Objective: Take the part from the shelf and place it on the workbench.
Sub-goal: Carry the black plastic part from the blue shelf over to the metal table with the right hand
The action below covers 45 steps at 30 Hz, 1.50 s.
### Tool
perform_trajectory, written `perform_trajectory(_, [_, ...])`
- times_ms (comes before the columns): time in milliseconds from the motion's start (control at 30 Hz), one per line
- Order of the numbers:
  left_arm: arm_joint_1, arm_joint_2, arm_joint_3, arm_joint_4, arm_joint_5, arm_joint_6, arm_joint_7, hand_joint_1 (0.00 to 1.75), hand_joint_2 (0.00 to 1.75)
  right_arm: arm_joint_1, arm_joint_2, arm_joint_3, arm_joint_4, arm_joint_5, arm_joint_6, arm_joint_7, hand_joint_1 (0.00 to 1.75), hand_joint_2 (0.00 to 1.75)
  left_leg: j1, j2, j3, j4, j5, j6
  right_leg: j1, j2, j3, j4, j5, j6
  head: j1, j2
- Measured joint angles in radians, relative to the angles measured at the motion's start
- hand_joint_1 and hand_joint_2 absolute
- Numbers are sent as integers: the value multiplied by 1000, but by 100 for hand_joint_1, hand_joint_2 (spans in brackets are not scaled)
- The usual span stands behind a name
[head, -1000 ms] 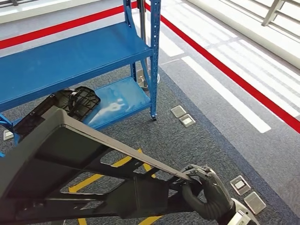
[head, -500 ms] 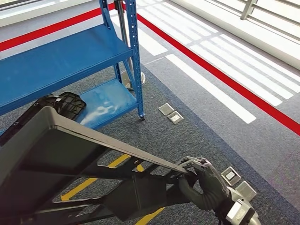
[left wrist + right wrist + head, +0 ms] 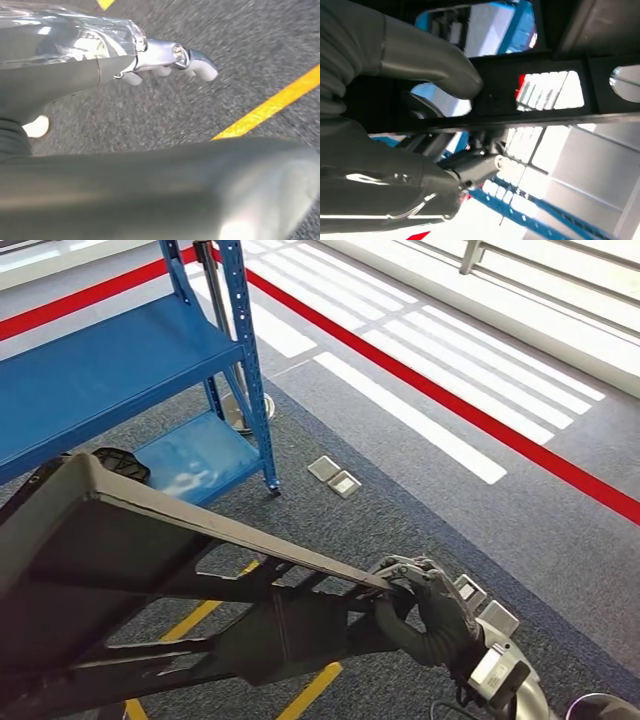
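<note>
The part (image 3: 151, 530) is a large dark grey plastic panel with ribbed struts, held tilted above the carpet across the lower left of the head view. My right hand (image 3: 426, 615) grips its right end, fingers wrapped over the edge. In the right wrist view the thumb (image 3: 433, 65) and a finger clamp a dark bar of the part (image 3: 501, 100). My left hand (image 3: 113, 55) reaches out over the carpet beside a broad, blurred grey surface (image 3: 151, 195). Whether it holds anything I cannot tell.
The blue shelf (image 3: 113, 360) stands at the upper left, with another black part (image 3: 121, 462) on its lower board. Metal floor boxes (image 3: 336, 477) sit in the carpet. A red line (image 3: 453, 405) and yellow lines (image 3: 309, 695) mark the floor.
The whole view has swung: the shelf and floor marks have slid to the left of the picture. My right hand keeps its grip on the part.
</note>
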Motion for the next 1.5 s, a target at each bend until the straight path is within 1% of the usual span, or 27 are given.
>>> perform_trajectory(100, [-5,9,0,0,-1,-4,4,0,175,-1,1,2,7,-2,-9,-6,175,175,0,8,1,3,-5,-8,2,13,-5,-2,-1,-20,-1,0])
perform_trajectory(167, [-9,13,0,0,-1,-4,6,0,175,-2,3,3,8,-2,-11,-10,175,175,3,-10,-12,37,-37,-16,-1,23,-6,-3,2,-33,-1,0])
perform_trajectory(267, [-9,21,0,0,-1,-10,6,0,175,-4,10,7,12,-4,-16,-18,175,175,5,-39,-95,220,-130,-22,-1,40,-9,-3,4,-43,-1,0])
perform_trajectory(300, [-7,24,0,0,-1,-14,7,0,175,-3,12,9,15,-5,-19,-20,175,175,4,-42,-120,272,-143,-22,1,48,-9,-3,4,-44,-1,0])
perform_trajectory(333, [-7,27,0,0,-1,-18,7,0,175,-2,14,11,17,-6,-21,-22,175,175,3,-44,-130,289,-136,-19,2,57,-8,-3,4,-44,-1,0])
perform_trajectory(400, [-6,32,0,0,-1,-22,8,0,175,1,17,13,20,-9,-24,-26,175,175,2,-54,-98,207,-68,-9,4,75,-5,-3,4,-44,-1,0])
perform_trajectory(467, [-6,38,0,0,1,-24,12,0,175,3,21,14,21,-12,-26,-31,175,175,0,-89,-46,82,-2,4,4,93,-5,-2,4,-42,-1,0])
perform_trajectory(500, [-6,41,0,0,2,-24,16,0,175,4,22,14,21,-13,-27,-33,175,175,-1,-104,-31,44,13,7,3,101,-8,-1,5,-39,-1,0])
perform_trajectory(533, [-6,43,0,0,3,-24,19,0,175,7,23,14,22,-15,-28,-35,175,175,-3,-114,-26,28,14,9,1,109,-13,0,7,-34,-1,0])
perform_trajectory(600, [-9,45,0,0,3,-24,24,0,175,14,24,15,22,-16,-29,-35,175,175,-2,-103,-24,15,11,10,-1,123,-23,0,12,-22,-1,0])
perform_trajectory(667, [-12,46,0,0,1,-29,25,0,175,15,23,16,22,-16,-29,-36,175,175,5,-84,-21,2,14,14,3,107,-36,25,-8,-13,0,0])
perform_trajectory(767, [-12,45,-1,0,-6,-40,28,0,175,14,24,17,22,-13,-32,-36,175,175,8,-53,-19,-2,16,18,3,62,-107,188,-98,-4,1,0])
perform_trajectory(800, [-12,45,-1,0,-8,-44,31,0,175,15,24,17,22,-10,-33,-36,175,175,7,-43,-19,-2,16,19,2,57,-131,243,-118,-1,1,0])
perform_trajectory(833, [-13,45,-2,0,-11,-47,35,0,175,16,24,18,23,-5,-34,-35,175,175,7,-33,-19,-2,15,19,2,55,-140,267,-119,1,1,0])
perform_trajectory(867, [-15,45,-3,0,-12,-49,38,0,175,16,24,18,23,-1,-34,-35,175,175,7,-23,-18,-2,14,18,1,52,-130,252,-102,4,1,0])
perform_trajectory(933, [-20,43,-5,0,-15,-53,42,0,175,11,25,19,23,3,-33,-33,175,175,7,-9,-14,-1,10,12,1,30,-62,125,-37,6,1,0])
perform_trajectory(1000, [-24,42,-7,0,-16,-57,44,0,175,2,27,19,23,4,-31,-30,175,175,2,2,-11,3,5,3,6,2,-7,15,-3,0,0,0])
perform_trajectory(1033, [-24,41,-8,0,-15,-57,43,0,175,-2,29,20,24,4,-30,-28,175,175,0,7,-10,4,4,0,8,-4,2,-5,-2,-5,0,0])
perform_trajectory(1100, [-25,37,-8,0,-13,-62,42,0,175,-6,31,20,24,4,-26,-21,175,175,-1,19,-8,4,2,-4,10,8,1,-7,-3,-18,-1,0])
perform_trajectory(1167, [-28,30,-8,0,-11,-67,39,0,175,-11,32,21,24,4,-22,-17,175,175,3,4,-12,23,-20,-11,7,20,1,-10,0,-31,-1,0])
perform_trajectory(1200, [-28,28,-8,0,-10,-68,39,0,175,-14,32,22,24,5,-21,-16,175,175,4,-11,-26,57,-45,-15,5,25,1,-11,1,-37,-1,0])
perform_trajectory(1267, [-23,23,-8,0,-10,-68,40,0,175,-17,34,22,24,6,-21,-15,175,175,6,-37,-81,181,-109,-19,5,38,0,-11,2,-44,-1,0])
perform_trajectory(1333, [-14,21,-8,0,-10,-66,46,0,175,-12,35,23,24,13,-29,-11,175,175,6,-44,-130,281,-134,-18,7,55,1,-10,2,-45,-1,0])
perform_trajectory(1367, [-9,20,-8,0,-11,-65,49,0,175,-7,35,24,24,17,-35,-8,175,175,5,-46,-132,280,-118,-15,8,65,2,-10,2,-46,-1,0])
perform_trajectory(1400, [-5,19,-8,0,-11,-65,51,0,175,-3,35,24,22,21,-41,-5,175,175,5,-50,-117,239,-84,-10,9,75,4,-10,1,-45,-1,0])
perform_trajectory(1467, [2,19,-9,0,-13,-64,53,0,175,6,35,23,16,26,-53,-1,175,175,3,-83,-66,111,-8,4,10,94,5,-9,1,-44,-1,0])
perform_trajectory(1500, [5,19,-9,0,-13,-62,54,0,175,10,35,23,12,28,-58,0,175,175,1,-101,-47,64,15,10,9,103,3,-8,1,-41,-1,0])
